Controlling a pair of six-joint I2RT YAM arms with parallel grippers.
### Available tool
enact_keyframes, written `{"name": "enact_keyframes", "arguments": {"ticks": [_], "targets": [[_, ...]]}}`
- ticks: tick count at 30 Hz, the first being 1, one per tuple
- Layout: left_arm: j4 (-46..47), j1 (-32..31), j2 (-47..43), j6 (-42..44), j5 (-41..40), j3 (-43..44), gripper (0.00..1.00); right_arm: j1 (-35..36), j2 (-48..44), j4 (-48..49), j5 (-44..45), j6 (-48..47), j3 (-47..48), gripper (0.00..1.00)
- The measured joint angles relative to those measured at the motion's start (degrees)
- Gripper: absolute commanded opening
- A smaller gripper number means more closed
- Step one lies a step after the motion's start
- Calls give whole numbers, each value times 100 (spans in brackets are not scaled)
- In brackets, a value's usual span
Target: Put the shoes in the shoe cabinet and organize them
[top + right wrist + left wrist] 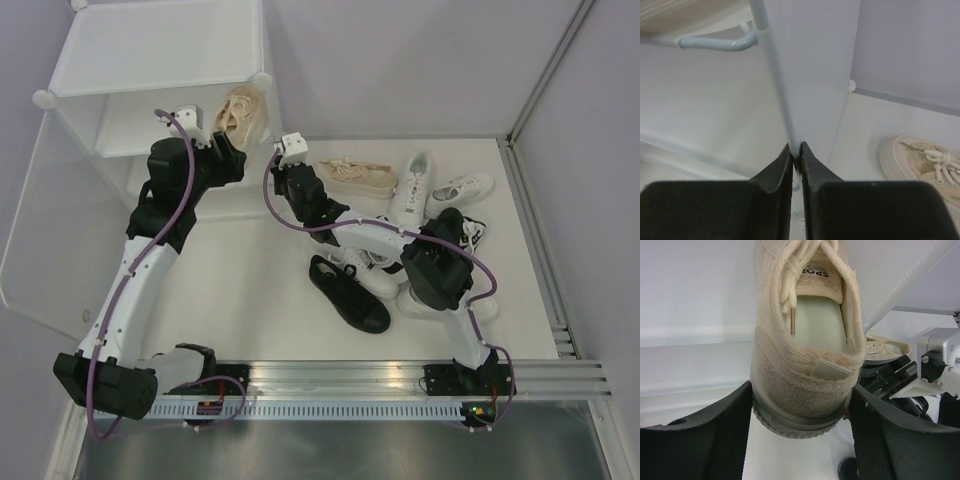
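Observation:
A beige shoe (805, 365) is clamped by its heel in my left gripper (801, 405), toe pointing into the shoe cabinet (160, 50). From above, that shoe (240, 115) sits at the right side of the cabinet's opening, with the left gripper (228, 150) just in front of it. My right gripper (796, 155) is shut on the thin front edge of the cabinet's right side panel (810, 75). From above, the right gripper (283, 160) is beside the cabinet's lower right corner. The second beige shoe (357, 177) lies on the floor just to its right.
White shoes (412, 188) (462, 188), a black-and-white shoe (462, 228) and an all-black shoe (347, 293) lie on the floor around the right arm. The cabinet's frosted door (40, 230) hangs open at the left. A metal rail (400, 375) borders the near edge.

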Motion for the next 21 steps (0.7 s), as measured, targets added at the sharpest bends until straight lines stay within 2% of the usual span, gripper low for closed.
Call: {"name": "enact_keyframes", "arguments": {"ticks": [3, 12, 21], "targets": [[39, 0, 22, 0, 26, 0, 34, -13, 68, -2, 125, -92, 72, 1], [308, -92, 511, -142, -7, 267, 29, -4, 68, -15, 131, -184, 72, 1], [610, -302, 1176, -341, -590, 717, 27, -9, 57, -42, 103, -114, 70, 1]]}}
